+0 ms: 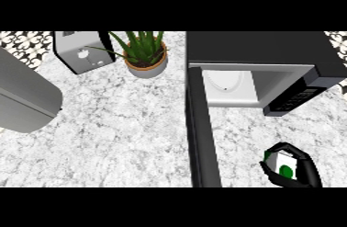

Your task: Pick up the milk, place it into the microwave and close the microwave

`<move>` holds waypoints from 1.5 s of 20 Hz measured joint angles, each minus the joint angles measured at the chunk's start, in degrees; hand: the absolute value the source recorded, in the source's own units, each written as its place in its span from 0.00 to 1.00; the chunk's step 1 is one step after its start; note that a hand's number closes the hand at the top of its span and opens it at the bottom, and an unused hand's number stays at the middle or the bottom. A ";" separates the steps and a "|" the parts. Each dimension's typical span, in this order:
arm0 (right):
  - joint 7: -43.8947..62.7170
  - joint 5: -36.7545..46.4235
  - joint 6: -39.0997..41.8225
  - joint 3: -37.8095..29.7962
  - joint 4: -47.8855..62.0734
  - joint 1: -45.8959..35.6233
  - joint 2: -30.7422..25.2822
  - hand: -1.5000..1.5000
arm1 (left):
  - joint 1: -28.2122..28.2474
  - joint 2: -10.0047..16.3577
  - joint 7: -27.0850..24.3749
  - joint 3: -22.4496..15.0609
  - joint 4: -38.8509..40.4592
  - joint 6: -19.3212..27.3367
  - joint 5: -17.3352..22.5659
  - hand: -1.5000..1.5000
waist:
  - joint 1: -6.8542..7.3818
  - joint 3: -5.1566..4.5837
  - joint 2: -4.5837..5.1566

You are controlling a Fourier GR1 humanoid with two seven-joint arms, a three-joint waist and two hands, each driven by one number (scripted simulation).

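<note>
The microwave (271, 51), its door (203, 129) swung fully open, is pictured beyond the milk carton (283, 164), gripped just right of that door by the right hand (306, 171), where it could be knocked against the cavity's frame if carried in off-line

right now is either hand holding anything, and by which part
The black right hand holds the small white milk carton with a green dot, curled round its sides.
</note>
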 measured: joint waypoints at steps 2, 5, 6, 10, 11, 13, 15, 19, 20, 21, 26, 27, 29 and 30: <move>-0.35 -0.39 -0.21 0.06 -0.46 -0.42 0.41 1.00 | -0.08 0.25 0.27 1.20 0.11 -0.08 0.49 0.00 | -0.15 -0.01 -0.01; -0.56 -0.80 0.10 0.71 -0.59 -1.08 0.82 1.00 | 0.15 0.02 0.29 0.98 0.06 -0.04 0.73 0.00 | -0.22 0.00 -0.02; -0.28 -1.18 0.37 0.79 -1.14 -1.44 0.64 1.00 | -0.17 -0.03 0.63 0.74 0.04 0.36 0.77 0.00 | -0.32 0.00 -0.02; 0.32 -2.29 0.52 0.03 0.98 -5.68 -0.24 1.00 | -0.54 0.29 0.32 2.15 0.68 -0.94 2.24 0.00 | -0.10 0.00 0.04; 0.20 -2.30 0.48 0.01 1.84 -6.45 -0.38 1.00 | -0.52 0.49 0.83 2.53 0.52 -1.02 2.50 0.00 | -0.04 0.01 0.07; 0.64 -2.93 1.24 0.15 1.99 -7.66 -0.82 1.00 | 0.38 0.40 0.43 2.61 0.49 -1.69 2.70 0.00 | 0.04 0.00 0.04; 1.14 -3.40 1.99 1.07 0.94 -7.92 0.13 1.00 | 0.32 0.22 -0.09 3.11 0.94 -2.27 3.06 0.00 | -0.15 -0.03 -0.03; 2.65 -4.62 3.98 2.96 -2.42 -7.95 0.81 1.00 | 0.83 -0.03 -0.59 3.56 1.05 -2.86 3.50 0.00 | -0.44 -0.06 -0.14; 3.52 -4.86 4.40 3.70 -4.54 -7.41 1.29 1.00 | 1.23 -0.06 -0.30 3.60 0.98 -2.75 3.64 0.00 | -0.60 -0.09 -0.21; 4.14 -5.06 4.59 4.50 -7.27 -6.26 1.90 1.00 | 1.58 -0.11 -0.71 3.38 1.01 -2.67 3.67 0.00 | -0.79 -0.12 -0.28; 10.12 -5.59 3.74 7.20 -18.52 -4.19 4.46 1.00 | 1.09 -0.01 0.34 4.76 0.99 -2.55 4.12 0.00 | -0.99 -0.13 -0.27; 12.41 -5.68 2.95 7.61 -20.75 -4.47 5.24 1.00 | 1.18 -0.07 0.08 4.77 1.04 -2.51 4.16 0.00 | -0.98 -0.13 -0.27; 15.62 -5.54 1.59 8.49 -24.74 -4.12 6.33 1.00 | 1.43 -0.13 -0.02 4.53 1.09 -2.43 4.27 0.00 | -0.94 -0.13 -0.25; 17.59 -5.70 1.42 8.91 -27.01 -3.81 6.67 1.00 | 1.71 -0.16 -0.26 4.48 1.12 -2.45 4.34 0.00 | -0.91 -0.13 -0.25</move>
